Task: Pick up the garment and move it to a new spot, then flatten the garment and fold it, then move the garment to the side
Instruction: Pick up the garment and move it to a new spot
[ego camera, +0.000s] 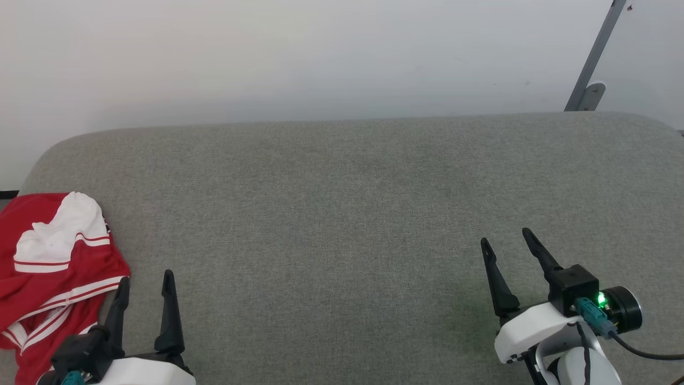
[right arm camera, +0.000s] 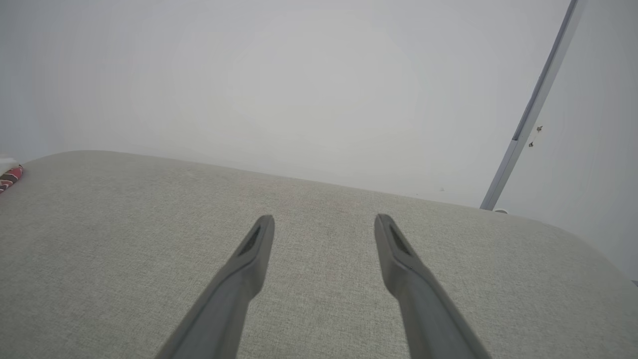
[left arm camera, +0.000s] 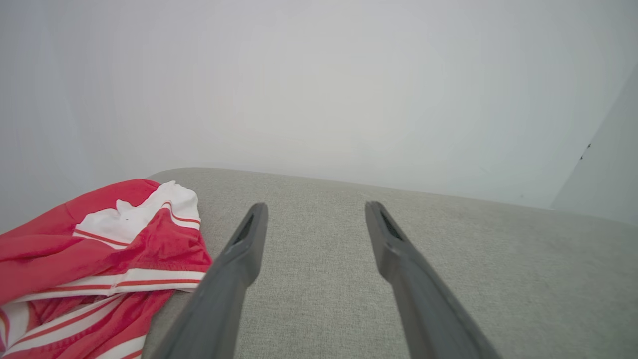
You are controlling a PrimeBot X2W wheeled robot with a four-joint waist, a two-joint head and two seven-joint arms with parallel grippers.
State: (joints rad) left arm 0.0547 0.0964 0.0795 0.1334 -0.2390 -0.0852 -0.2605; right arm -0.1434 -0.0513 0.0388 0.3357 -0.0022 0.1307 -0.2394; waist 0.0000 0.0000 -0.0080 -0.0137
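- The head view looks forward and down from above the grey padded surface, with the pale wall at its far side.
- The left wrist view sits low near the surface's left end, facing that wall.
- The right wrist view sits equally low farther right, facing the same wall.
- Head and left wrist views share the garment at the left; head and right wrist views share the slanted metal bar far right.
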